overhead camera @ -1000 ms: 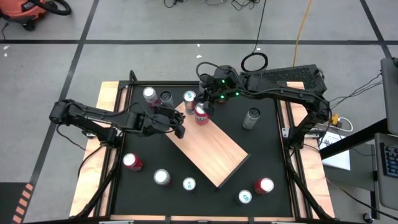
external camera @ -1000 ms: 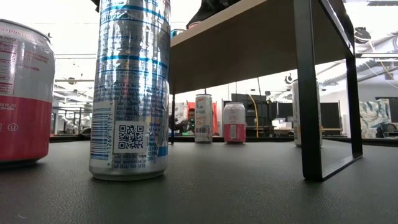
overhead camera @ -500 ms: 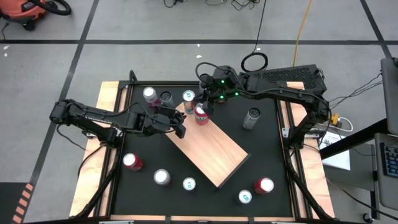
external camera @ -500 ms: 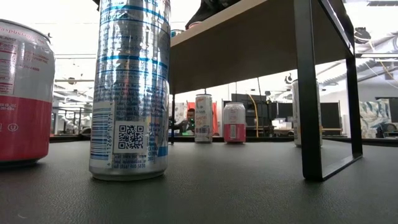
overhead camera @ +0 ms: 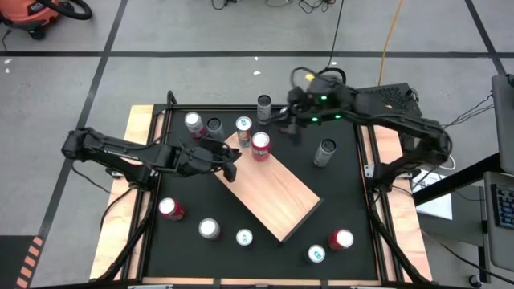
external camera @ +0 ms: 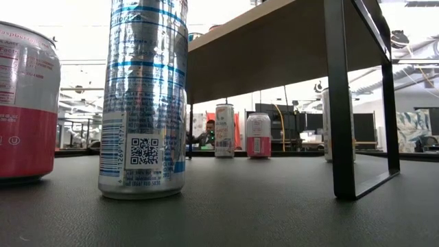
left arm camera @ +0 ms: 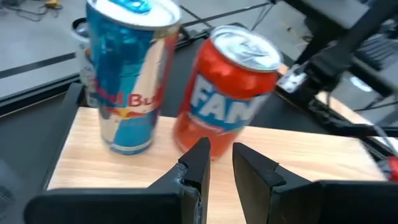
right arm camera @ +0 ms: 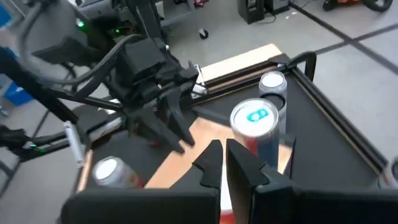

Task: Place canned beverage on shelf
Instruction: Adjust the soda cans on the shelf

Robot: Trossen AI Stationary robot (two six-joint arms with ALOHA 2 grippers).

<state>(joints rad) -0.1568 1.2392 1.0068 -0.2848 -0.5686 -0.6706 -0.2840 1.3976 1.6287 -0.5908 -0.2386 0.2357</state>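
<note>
Two cans on the shelf, both grippers empty.
The red can [overhead camera: 260, 144] and the blue can [overhead camera: 244, 128] stand side by side at one end of the shelf [overhead camera: 277, 193]. The left gripper [overhead camera: 231, 170] hangs over the shelf edge, fingers almost closed on nothing. The right gripper [overhead camera: 292, 128] is closed, above the tabletop [overhead camera: 345, 193].

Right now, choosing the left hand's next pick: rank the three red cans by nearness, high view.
From the left hand:
1. Shelf red can, standing on the shelf beside it.
2. Left red can, table's left side.
3. Right red can, opposite right corner.
</note>
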